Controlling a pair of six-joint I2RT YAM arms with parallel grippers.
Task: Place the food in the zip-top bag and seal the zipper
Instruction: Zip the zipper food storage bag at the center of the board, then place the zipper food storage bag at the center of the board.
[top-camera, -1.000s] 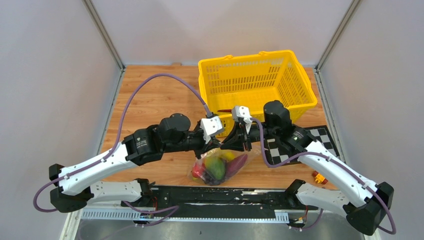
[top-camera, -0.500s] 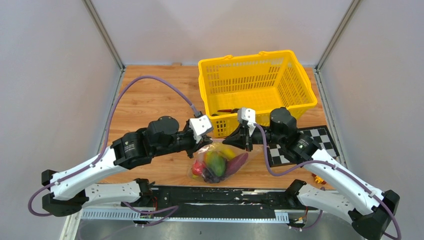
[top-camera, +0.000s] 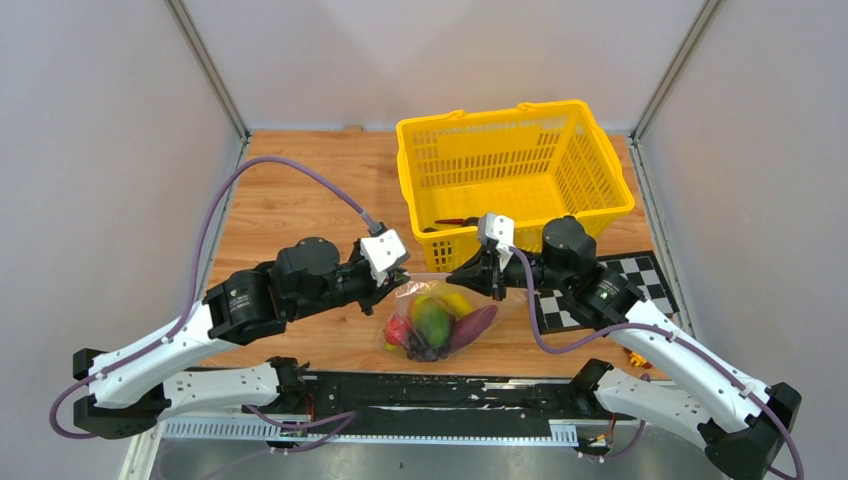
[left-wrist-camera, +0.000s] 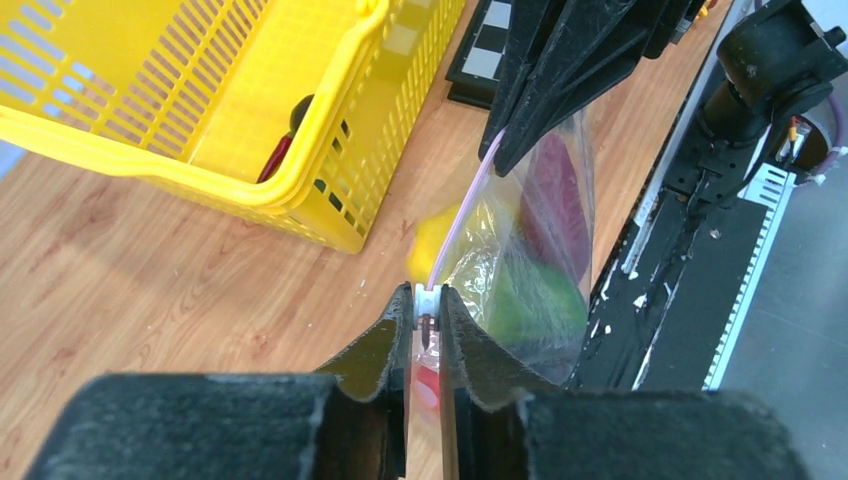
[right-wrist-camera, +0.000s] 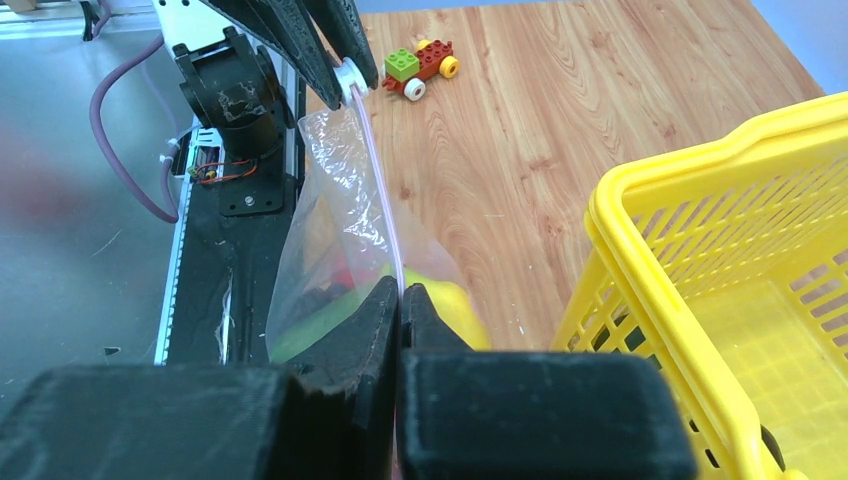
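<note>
The clear zip-top bag (top-camera: 440, 320) hangs between my two grippers above the table's near edge, with the food (top-camera: 432, 322) inside: yellow, green, red and dark purple pieces. My left gripper (top-camera: 397, 287) is shut on the zipper's small white tab (left-wrist-camera: 427, 297) at the bag's left end. My right gripper (top-camera: 493, 283) is shut on the pink zipper strip (right-wrist-camera: 380, 205) at the right end. The strip runs taut and straight between them. In the left wrist view the bag (left-wrist-camera: 530, 250) hangs below the strip.
A yellow mesh basket (top-camera: 515, 165) stands just behind the bag, with a small dark and red item inside. A checkerboard mat (top-camera: 640, 280) lies at the right. A toy block car (right-wrist-camera: 420, 68) sits on the wood. A small orange toy (top-camera: 637, 355) lies near the right arm.
My left gripper has slid leftward along the zipper with the white tab, so the gap between the two grippers has widened. The right gripper has shifted only slightly.
</note>
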